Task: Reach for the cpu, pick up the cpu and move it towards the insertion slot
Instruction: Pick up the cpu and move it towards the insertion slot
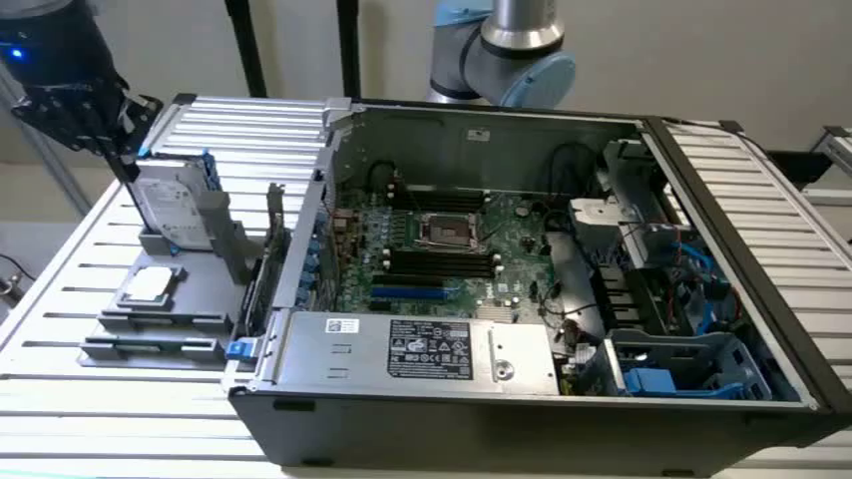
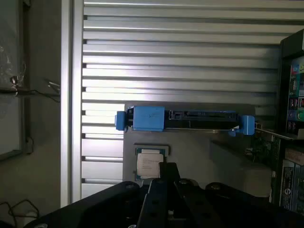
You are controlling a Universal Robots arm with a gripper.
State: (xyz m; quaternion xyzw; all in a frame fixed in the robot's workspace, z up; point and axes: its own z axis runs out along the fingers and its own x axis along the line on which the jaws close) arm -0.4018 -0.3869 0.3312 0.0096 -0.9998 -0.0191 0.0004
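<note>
The cpu point(image 1: 150, 284), a small flat silver-grey square chip, lies in a grey holder point(image 1: 160, 309) on the slatted table at the exterior view's left. In the wrist view the cpu point(image 2: 149, 164) lies just past my fingertips, partly covered by them. My black gripper point(image 1: 123, 160) hangs well above the table, behind the holder and over the upright hard drive point(image 1: 174, 210). The gripper point(image 2: 167, 172) is shut, its fingers pressed together with nothing between them. The insertion slot point(image 1: 446, 235), a square socket with a shiny metal frame, sits on the motherboard inside the open computer case.
The hard drive's blue bracket point(image 2: 183, 118) stands between me and the far slats. The open computer case point(image 1: 533, 399) fills the exterior view's right, with long black memory slots point(image 1: 440, 264), cables and a power supply point(image 1: 426, 349). The slatted table point(image 1: 80, 399) runs along the front.
</note>
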